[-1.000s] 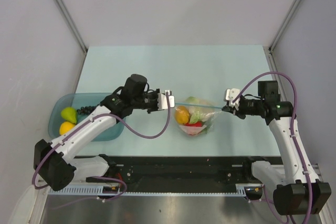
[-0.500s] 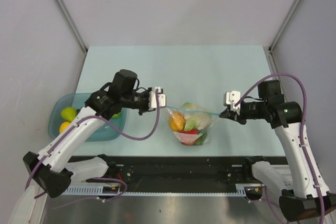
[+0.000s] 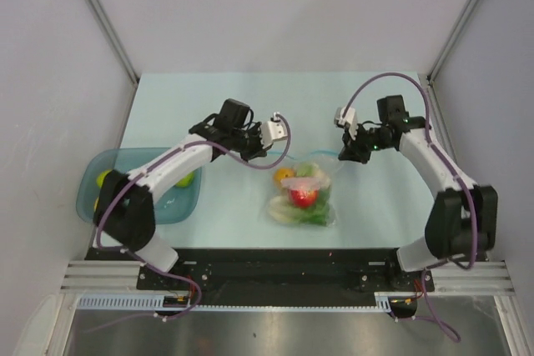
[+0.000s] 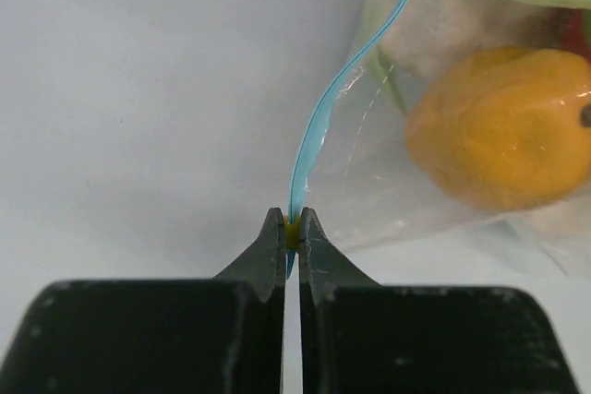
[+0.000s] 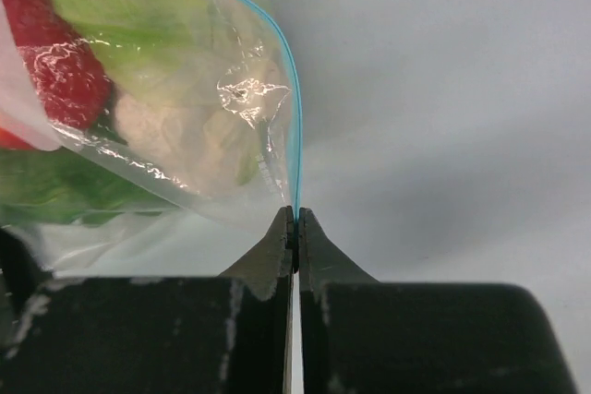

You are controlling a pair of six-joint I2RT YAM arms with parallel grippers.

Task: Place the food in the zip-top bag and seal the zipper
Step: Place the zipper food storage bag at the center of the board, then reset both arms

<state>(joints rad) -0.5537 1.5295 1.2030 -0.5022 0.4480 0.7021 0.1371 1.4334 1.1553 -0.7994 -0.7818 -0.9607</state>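
Top external view: the clear zip-top bag [image 3: 302, 198] sits on the pale desk [image 3: 209, 97] between the two arms, its mouth toward the far side. Inside it are an orange fruit [image 3: 285, 177], a red apple [image 3: 302, 197] and green-and-white lettuce pieces [image 5: 129, 6]. The left hand [image 4: 291, 228] is pinched together on the left end of the light-blue zipper [image 4: 319, 113], with the strip curving away from its tips as one thin line. The right hand [image 5: 295, 223] is likewise clamped on the zipper's right end, just beside the lettuce showing through the plastic. Whether the strip is pressed closed along its whole length cannot be told. Well to the left, a teal bowl [image 3: 92, 185] holds a yellow-green fruit [image 3: 102, 179].
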